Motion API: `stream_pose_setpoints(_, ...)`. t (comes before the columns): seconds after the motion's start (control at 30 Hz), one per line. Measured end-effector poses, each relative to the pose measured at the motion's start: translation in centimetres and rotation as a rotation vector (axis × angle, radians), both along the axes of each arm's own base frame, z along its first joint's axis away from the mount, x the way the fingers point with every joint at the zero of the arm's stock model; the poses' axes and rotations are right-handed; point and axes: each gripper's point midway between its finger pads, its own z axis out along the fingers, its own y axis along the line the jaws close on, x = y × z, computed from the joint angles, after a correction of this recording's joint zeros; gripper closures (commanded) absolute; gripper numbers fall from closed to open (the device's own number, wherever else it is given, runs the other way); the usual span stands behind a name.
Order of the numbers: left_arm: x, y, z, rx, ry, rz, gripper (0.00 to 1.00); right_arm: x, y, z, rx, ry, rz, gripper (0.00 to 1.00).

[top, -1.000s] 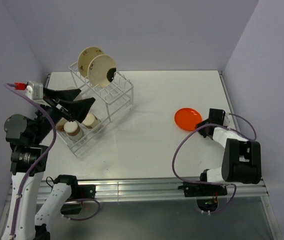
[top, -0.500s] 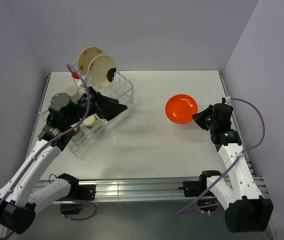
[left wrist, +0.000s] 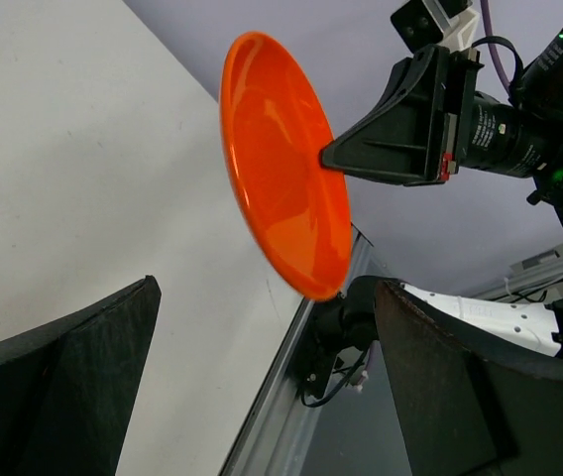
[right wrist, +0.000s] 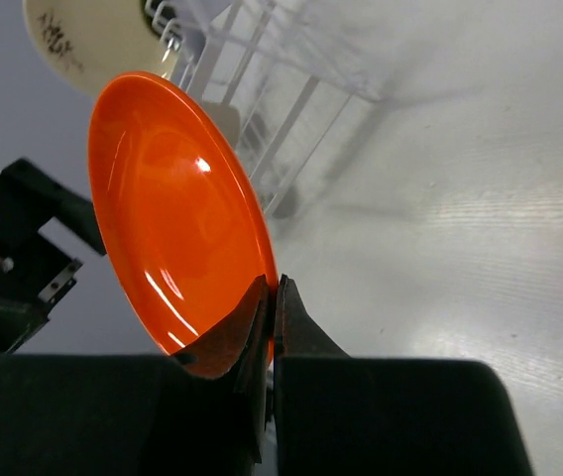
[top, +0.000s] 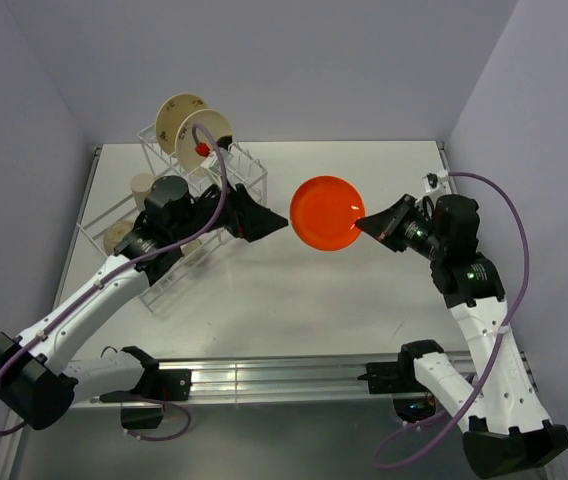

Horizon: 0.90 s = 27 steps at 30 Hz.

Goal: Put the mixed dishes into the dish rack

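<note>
The orange plate [top: 326, 211] hangs face up, moderately tilted, above the middle of the table, with my right gripper [top: 365, 224] shut on its right rim. The right wrist view shows its fingers pinching the plate's [right wrist: 168, 203] lower edge at the gripper [right wrist: 274, 285]. My left gripper [top: 282, 222] is open and reaches in from the left, its tips just short of the plate's left rim. In the left wrist view the plate [left wrist: 280, 164] is beyond the open gripper [left wrist: 265, 290], with nothing between the fingers. The white wire dish rack [top: 247, 183] holds two cream plates [top: 192, 128] upright.
A beige cup [top: 142, 187] and another cup [top: 117, 237] stand in the rack's lower tray, partly hidden by the left arm. The rack [right wrist: 291, 84] and a cream plate [right wrist: 81, 35] show behind the orange plate. Walls close the table at the back and sides.
The right gripper lifted the orange plate off the table at the right and carried it left, face up and moderately tilted. The left arm swung from over the rack's tray rightward to the plate.
</note>
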Motion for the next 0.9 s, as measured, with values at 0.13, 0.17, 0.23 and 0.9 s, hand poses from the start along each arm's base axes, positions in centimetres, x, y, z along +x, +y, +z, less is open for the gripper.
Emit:
stream_pose_setpoints(0.13, -0.2, -1.6, 0.8, -0.015, -0.003, -0.038, 0.05, -1.0, 1.5, 0.4, 0.020, 0.003, 0.071, 1.00)
stream_pose_setpoints(0.17, -0.4, -2.0, 1.0, -0.021, 0.002, -0.047, 0.05, -1.3, 1.9, 0.5, 0.025, 0.005, 0.090, 1.00)
stream_pose_setpoints(0.23, -0.6, -2.7, 1.3, -0.030, 0.009, -0.062, 0.05, -1.7, 2.4, 0.6, 0.034, 0.008, 0.114, 1.00)
stream_pose_setpoints(0.9, 2.3, -3.4, 4.4, 0.015, 0.013, -0.055, 1.00, -0.9, 2.5, 4.9, -0.013, -0.108, 0.089, 0.01)
